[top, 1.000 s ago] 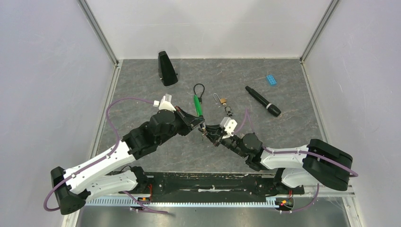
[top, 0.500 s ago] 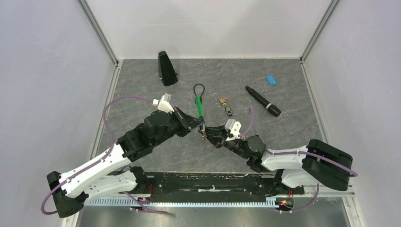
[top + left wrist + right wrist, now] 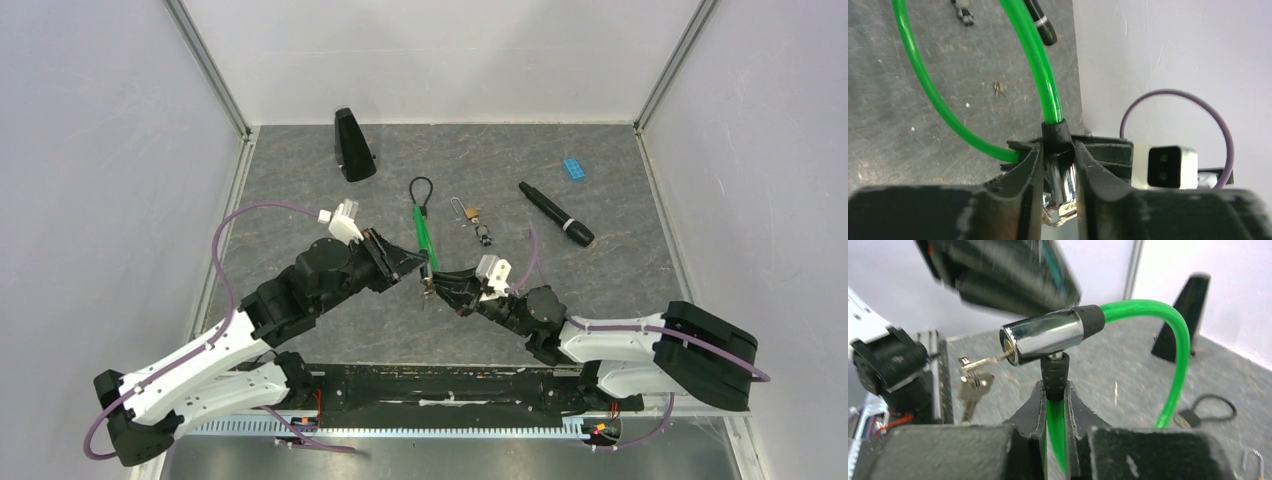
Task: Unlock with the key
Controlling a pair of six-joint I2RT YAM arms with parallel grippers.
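From above, the cable lock (image 3: 424, 232) hangs over the middle of the tabletop (image 3: 300, 190), nearer the near edge than the far one. It is caught where the left pincer (image 3: 415, 268) and right pincer (image 3: 440, 285) meet. Holding it from two sides probably keeps it steady while the key is turned. Its green cable runs toward the far edge and bends back to the lock. The key (image 3: 428, 290) shows as a small glint on the near side.

In the left wrist view, the left pincer's fingers (image 3: 1030, 170) stand narrow, close on either side of the chrome barrel (image 3: 1060, 180). I cannot tell whether they press on it or stand just clear. The cable (image 3: 1033, 50) rises straight out of the barrel's black collar and curves back.

In the right wrist view, the right pincer (image 3: 1054, 390) is closed tight on the black stub and green cable under the barrel (image 3: 1043, 337), carrying the lock from below. The barrel's long axis lies across the picture, keyhole end to the left and slightly lower, so toward the near edge. Its cable end points toward the far edge. The key (image 3: 985, 360) sits in the keyhole in line with that axis, and a spare key (image 3: 970, 390) dangles beneath it. The left pincer (image 3: 998, 270) is a blur above.
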